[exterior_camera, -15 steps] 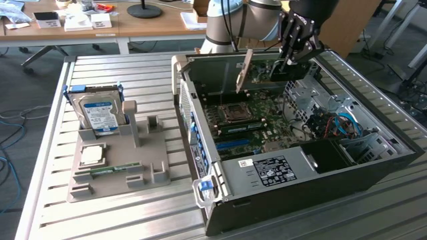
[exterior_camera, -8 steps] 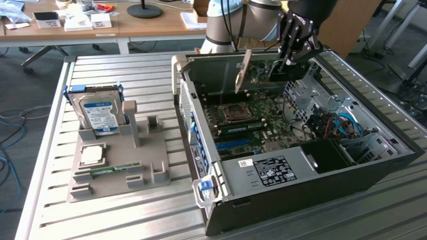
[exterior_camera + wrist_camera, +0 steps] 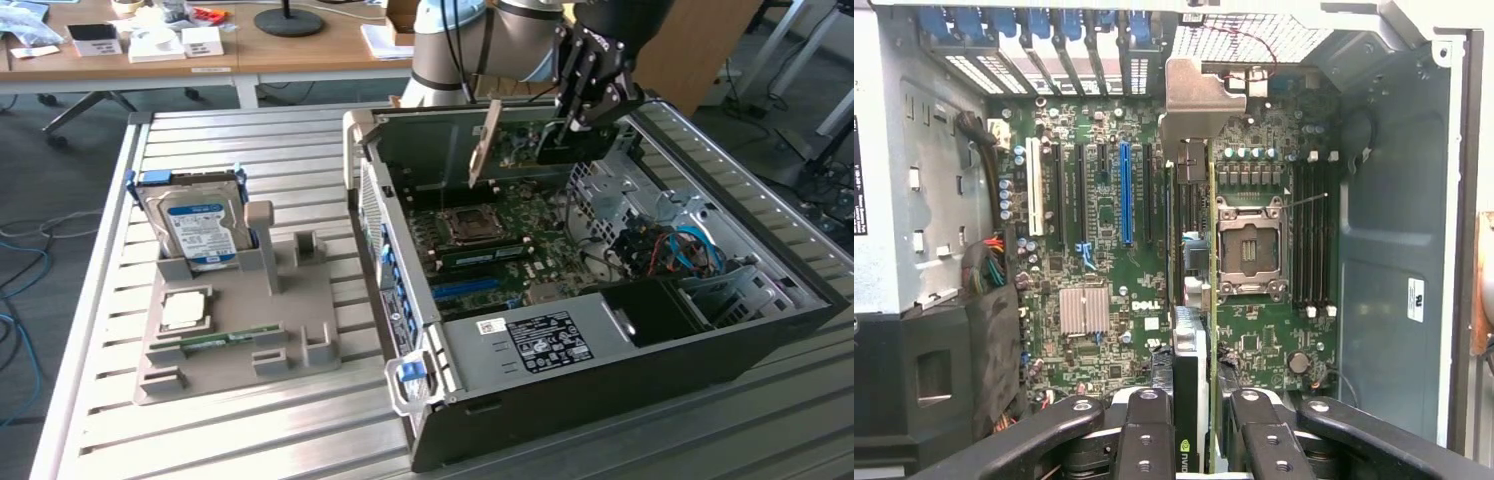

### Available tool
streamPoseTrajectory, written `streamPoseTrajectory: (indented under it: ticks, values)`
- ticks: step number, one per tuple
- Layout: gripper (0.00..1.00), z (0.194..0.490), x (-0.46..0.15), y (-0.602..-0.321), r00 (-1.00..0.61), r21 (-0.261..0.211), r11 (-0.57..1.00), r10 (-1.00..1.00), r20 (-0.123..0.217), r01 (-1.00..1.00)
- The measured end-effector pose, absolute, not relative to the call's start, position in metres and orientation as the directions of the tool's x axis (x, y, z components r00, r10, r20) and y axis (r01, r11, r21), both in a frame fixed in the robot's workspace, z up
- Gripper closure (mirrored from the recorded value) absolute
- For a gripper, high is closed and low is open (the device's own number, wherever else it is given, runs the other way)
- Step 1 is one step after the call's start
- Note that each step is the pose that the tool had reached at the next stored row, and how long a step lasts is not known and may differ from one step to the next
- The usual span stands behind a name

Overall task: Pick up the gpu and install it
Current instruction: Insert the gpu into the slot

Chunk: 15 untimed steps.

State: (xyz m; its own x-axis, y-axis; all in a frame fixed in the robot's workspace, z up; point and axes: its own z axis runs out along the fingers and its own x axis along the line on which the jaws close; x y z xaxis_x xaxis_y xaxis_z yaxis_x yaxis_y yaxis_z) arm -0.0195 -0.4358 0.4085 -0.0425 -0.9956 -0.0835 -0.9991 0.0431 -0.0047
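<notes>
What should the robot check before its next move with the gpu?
1. The fingers hold the gpu: ok.
2. The case is open: ok.
3. The blue slot is empty: ok.
4. The gpu lines up with a slot: cannot tell.
5. The gpu sits in the board: not ok, it hangs above it.

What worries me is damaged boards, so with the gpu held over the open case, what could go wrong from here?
The gripper holds the gpu edge-down, seemingly nearer the CPU socket than the blue slot; lowered misaligned, it could strike the socket or motherboard. Its metal bracket could catch on the case.
</notes>
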Motion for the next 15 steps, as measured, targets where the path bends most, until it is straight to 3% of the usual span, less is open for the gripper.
streamPoseTrajectory:
  ticks: [15]
  values:
    - [0.73,0.4070,-0.0195,-0.4358,-0.043,-0.005,0.043,-0.996,-0.083,-0.999]
